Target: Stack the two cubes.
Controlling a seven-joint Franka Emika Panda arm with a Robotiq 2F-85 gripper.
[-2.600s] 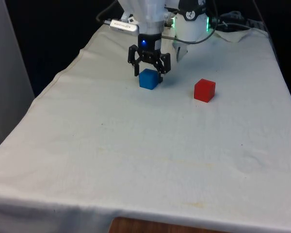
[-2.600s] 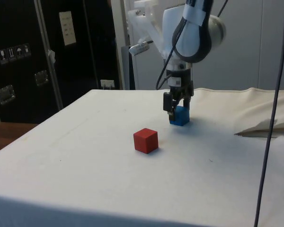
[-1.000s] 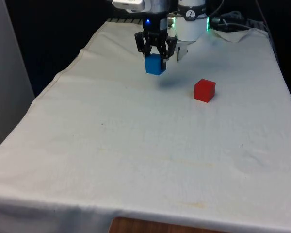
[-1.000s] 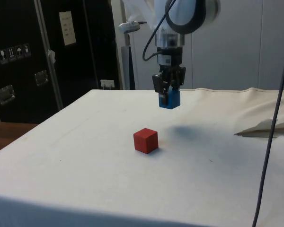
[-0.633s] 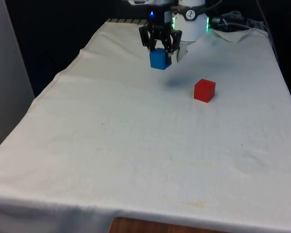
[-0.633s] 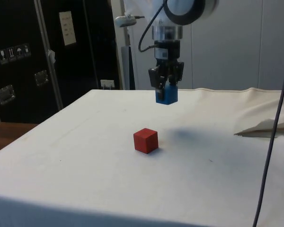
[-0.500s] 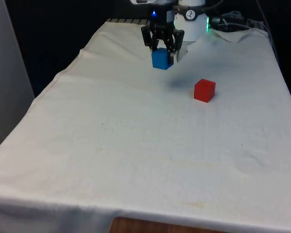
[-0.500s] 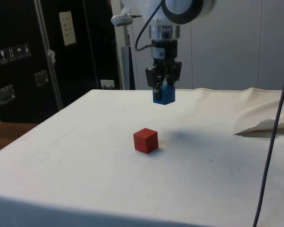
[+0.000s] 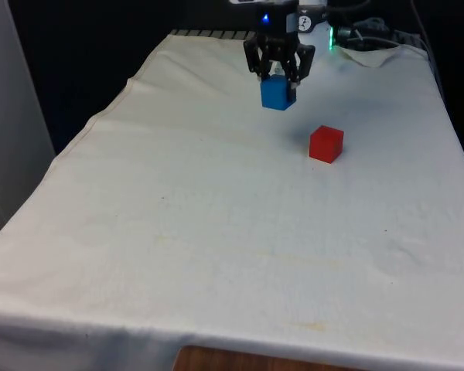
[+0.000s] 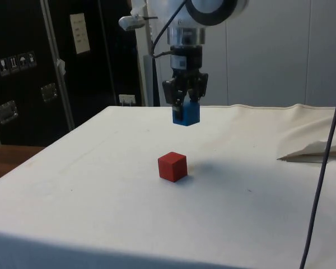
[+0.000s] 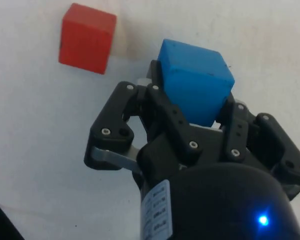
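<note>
Gripper with both black fingers clamped on opposite faces of the blue cube, which hangs clear above the white cloth. The red cube rests on the cloth, apart from the held cube and toward the front view's right. Nothing stands between the two. Both cubes are solid, matte, with sharp edges; the cloth is faintly creased and stained.
</note>
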